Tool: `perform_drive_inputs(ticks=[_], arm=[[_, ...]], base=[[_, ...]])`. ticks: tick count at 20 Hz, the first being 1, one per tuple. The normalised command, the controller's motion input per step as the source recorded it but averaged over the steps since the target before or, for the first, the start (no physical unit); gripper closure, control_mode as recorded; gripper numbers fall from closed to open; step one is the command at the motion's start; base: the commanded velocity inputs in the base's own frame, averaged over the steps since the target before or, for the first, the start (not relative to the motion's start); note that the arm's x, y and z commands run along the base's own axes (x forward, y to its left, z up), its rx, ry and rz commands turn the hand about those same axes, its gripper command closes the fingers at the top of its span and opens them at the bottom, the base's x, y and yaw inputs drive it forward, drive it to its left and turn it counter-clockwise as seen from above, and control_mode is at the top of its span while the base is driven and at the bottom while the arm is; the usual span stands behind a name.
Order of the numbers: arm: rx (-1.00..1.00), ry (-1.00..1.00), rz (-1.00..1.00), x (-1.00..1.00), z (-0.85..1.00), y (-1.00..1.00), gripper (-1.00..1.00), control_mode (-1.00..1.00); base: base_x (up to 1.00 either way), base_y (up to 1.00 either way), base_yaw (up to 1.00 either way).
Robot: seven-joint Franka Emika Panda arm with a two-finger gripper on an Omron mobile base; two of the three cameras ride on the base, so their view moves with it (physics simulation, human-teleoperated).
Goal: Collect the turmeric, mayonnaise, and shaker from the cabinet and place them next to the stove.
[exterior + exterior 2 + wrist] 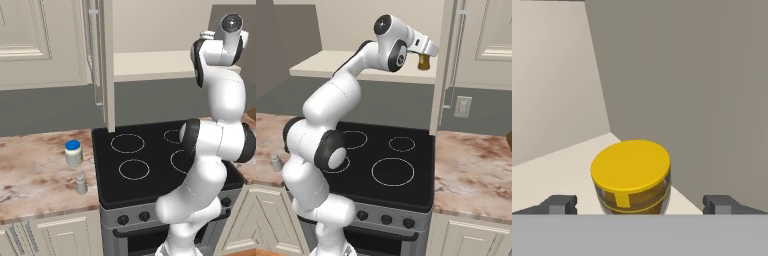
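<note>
Turmeric jar [631,176] stands upright on the beige shelf [331,64] inside the cabinet [102,60], near the back corner; yellow lid up in the hand view. Fingers [562,204] spread wide, one on each side of the jar, clear of it, gripping nothing. From the right base view the gripper [425,52] sits right above the jar, beside the open door. Mayonnaise [73,152] stands on the table [35,175] left of the stove [145,160]; shaker [81,184] near it, closer to the table's front edge, both upright and apart.
</note>
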Motion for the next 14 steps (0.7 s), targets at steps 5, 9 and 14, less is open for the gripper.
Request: perform_drive_inputs(ticks=[5, 9, 14], arm=[[0.0, 0.0, 0.0, 0.0, 0.0, 0.0, -1.0, -1.0], [0.0, 0.0, 0.0, 0.02, 0.0, 0.0, -1.0, -1.0], [0.0, 0.0, 0.0, 0.06, 0.0, 0.0, -1.0, -1.0]], base=[[0.0, 0.0, 0.0], [0.0, 0.0, 0.0], [0.0, 0.0, 0.0]])
